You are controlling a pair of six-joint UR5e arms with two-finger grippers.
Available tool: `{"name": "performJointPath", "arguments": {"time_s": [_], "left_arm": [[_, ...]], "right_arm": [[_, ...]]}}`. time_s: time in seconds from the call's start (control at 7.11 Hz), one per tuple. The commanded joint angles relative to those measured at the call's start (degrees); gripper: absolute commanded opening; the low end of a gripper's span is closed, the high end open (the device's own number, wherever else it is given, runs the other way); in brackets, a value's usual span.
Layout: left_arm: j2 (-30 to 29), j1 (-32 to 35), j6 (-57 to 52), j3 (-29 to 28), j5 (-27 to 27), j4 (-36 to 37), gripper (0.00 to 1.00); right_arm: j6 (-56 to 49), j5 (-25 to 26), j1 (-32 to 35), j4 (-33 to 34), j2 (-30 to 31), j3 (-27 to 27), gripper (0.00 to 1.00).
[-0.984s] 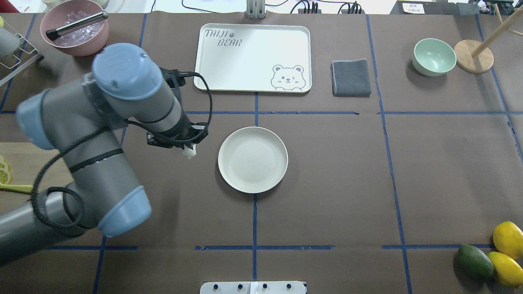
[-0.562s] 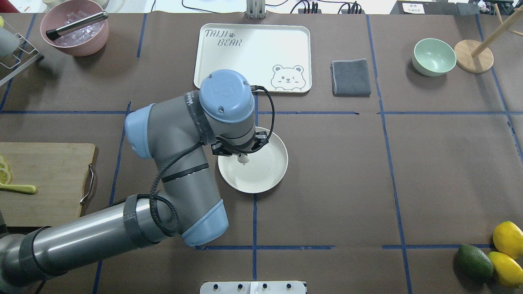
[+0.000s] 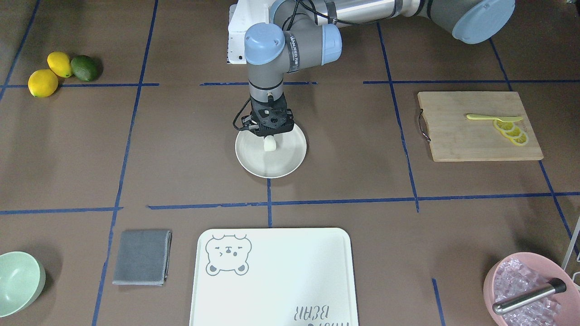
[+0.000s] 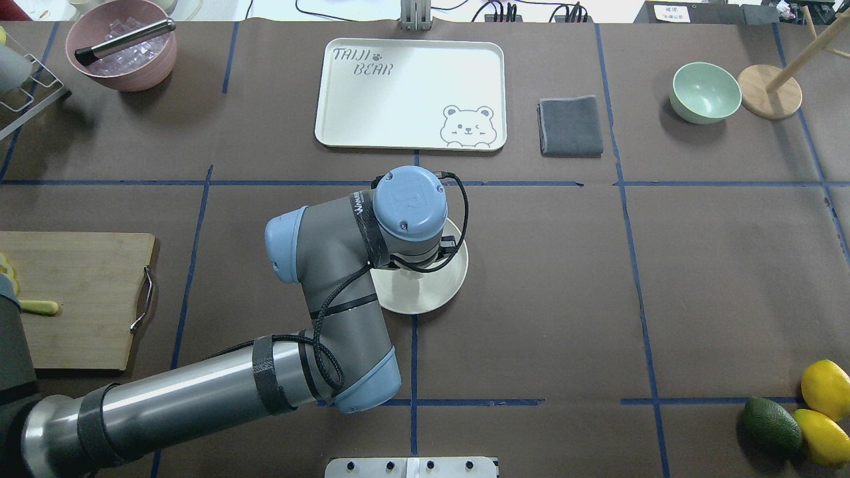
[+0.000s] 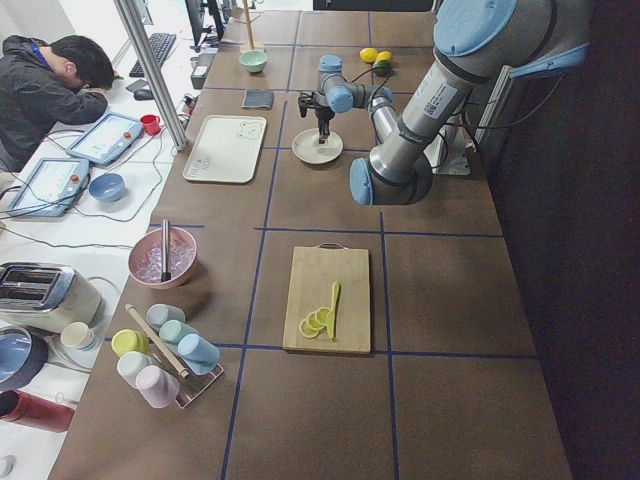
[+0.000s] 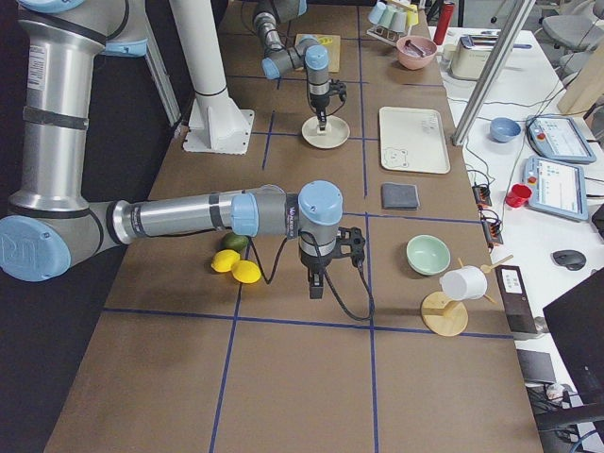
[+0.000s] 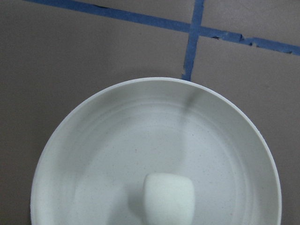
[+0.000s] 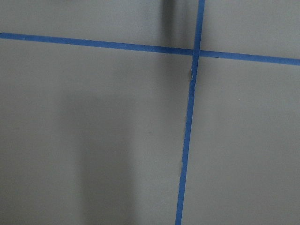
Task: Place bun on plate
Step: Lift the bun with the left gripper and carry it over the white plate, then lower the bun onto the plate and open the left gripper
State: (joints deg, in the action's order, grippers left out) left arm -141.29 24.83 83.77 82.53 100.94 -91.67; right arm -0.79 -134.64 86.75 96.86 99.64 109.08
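Note:
The round cream plate (image 3: 286,159) lies at the middle of the table. The small white bun (image 3: 270,144) stands upright just over the plate's centre. My left gripper (image 3: 270,137) comes straight down on the bun's top and is starting to open. The left wrist view shows the bun (image 7: 168,199) low in the frame against the plate (image 7: 140,140); I cannot tell whether it touches. In the overhead view the wrist hides the bun, leaving only part of the plate (image 4: 425,292) visible. My right gripper (image 6: 317,291) shows only in the exterior right view, empty, and I cannot tell whether it is open or closed.
A bear-print tray (image 3: 272,271), a grey cloth (image 3: 141,257) and a green bowl (image 3: 18,283) lie on the operators' side. A pink bowl of ice (image 3: 525,290), a cutting board (image 3: 476,136) with lemon slices, and lemons with an avocado (image 3: 59,70) sit further out.
My left arm swung right with the bun, from left of the plate to over its middle.

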Motion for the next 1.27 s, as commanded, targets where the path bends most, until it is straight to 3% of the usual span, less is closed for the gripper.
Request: {"name": "performJointPath", "arguments": {"time_s": [0.0,0.56,0.84,0.98,1.12], "left_arm": [[0.22,-0.14,-0.01,-0.53,-0.13,-0.79,0.52],[0.31,-0.14,-0.45,-0.53,-0.21,-0.79,0.95],[0.48,0.91,-1.15,1.48,-0.04,-0.27,1.00],[1.44,3.61,-6.11,4.80,0.40,1.65,1.00],[4.58,6.77,-11.47,9.71,4.14,7.24,1.00]], "right_arm": [[0.00,0.00,0.00,0.00,-0.06,-0.09,1.00],[0.00,0.00,0.00,0.00,-0.50,-0.44,1.00],[0.00,0.00,0.00,0.00,-0.50,-0.53,1.00],[-0.26,-0.09,0.00,-0.09,-0.50,-1.31,1.00],[-0.35,-0.35,0.00,-0.09,-0.59,-1.93,1.00]]}}
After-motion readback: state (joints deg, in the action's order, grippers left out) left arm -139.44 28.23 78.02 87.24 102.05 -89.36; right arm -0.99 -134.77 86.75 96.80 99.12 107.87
